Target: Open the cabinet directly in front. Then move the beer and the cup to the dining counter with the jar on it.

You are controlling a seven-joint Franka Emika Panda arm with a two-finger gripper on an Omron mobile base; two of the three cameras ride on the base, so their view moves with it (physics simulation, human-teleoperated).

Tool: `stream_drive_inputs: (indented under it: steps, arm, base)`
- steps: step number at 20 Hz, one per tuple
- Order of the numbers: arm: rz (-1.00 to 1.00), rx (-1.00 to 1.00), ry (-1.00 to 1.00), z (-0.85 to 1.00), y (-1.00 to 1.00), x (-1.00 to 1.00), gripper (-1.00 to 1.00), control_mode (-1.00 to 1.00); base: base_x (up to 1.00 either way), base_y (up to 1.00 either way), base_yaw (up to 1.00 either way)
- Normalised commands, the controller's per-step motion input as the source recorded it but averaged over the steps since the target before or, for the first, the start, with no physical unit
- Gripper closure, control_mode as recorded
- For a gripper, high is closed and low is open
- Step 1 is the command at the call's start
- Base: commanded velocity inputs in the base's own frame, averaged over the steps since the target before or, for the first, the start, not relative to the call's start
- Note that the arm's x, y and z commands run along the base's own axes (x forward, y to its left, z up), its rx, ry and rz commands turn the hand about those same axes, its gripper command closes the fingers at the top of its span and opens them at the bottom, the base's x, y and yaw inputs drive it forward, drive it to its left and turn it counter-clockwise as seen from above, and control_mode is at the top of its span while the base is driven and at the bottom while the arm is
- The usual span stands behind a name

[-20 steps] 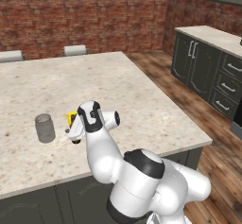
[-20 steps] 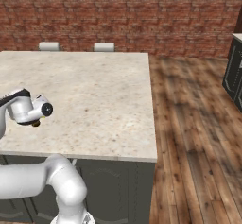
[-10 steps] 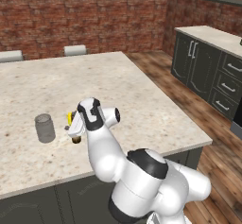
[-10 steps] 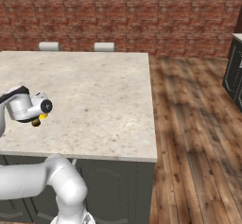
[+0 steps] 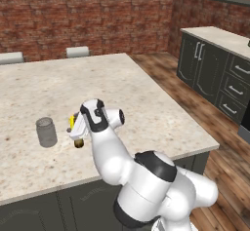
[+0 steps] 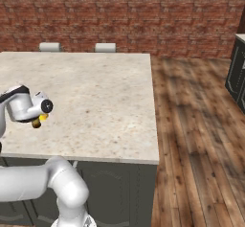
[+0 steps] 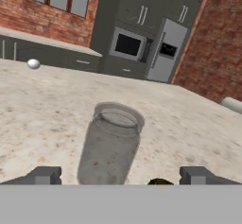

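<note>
My gripper (image 5: 77, 133) hangs open just above the dining counter (image 5: 146, 108), a wide beige stone top. The beer (image 5: 78, 143) stands under the hand, where only its brown base shows. Its brown top (image 7: 159, 182) peeks up between the open finger tips, nearer the right one. The yellow cup (image 5: 72, 122) stands right beside the hand, mostly hidden by it. The grey jar (image 5: 46, 132) stands a short way to the hand's left and sits straight ahead in the hand view (image 7: 111, 147). From the right, the gripper (image 6: 33, 118) covers most of the beer (image 6: 36, 124) and cup (image 6: 43, 117). I cannot single out the cabinet among the far dark units.
Two chair backs (image 5: 77, 52) stand at the counter's far edge. Low dark cabinets (image 5: 215, 74) line the right wall across a wooden floor (image 6: 201, 125). Far off in the hand view are dark tall units with a microwave (image 7: 128, 46) and a silver fridge.
The hand has barely shifted and the jaws stay wide. Beer, cup and jar stand where they were.
</note>
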Motion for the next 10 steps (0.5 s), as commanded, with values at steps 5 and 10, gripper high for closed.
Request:
stream_drive_inputs:
  steps: [5,10]
  arm:
    - [0.00,0.02,0.00,0.61,0.00,0.00,-1.00,-1.00]
    - [0.00,0.00,0.00,0.57,0.00,0.00,-1.00,-1.00]
  base:
    - [0.00,0.00,0.00]
    - [0.00,0.00,0.00]
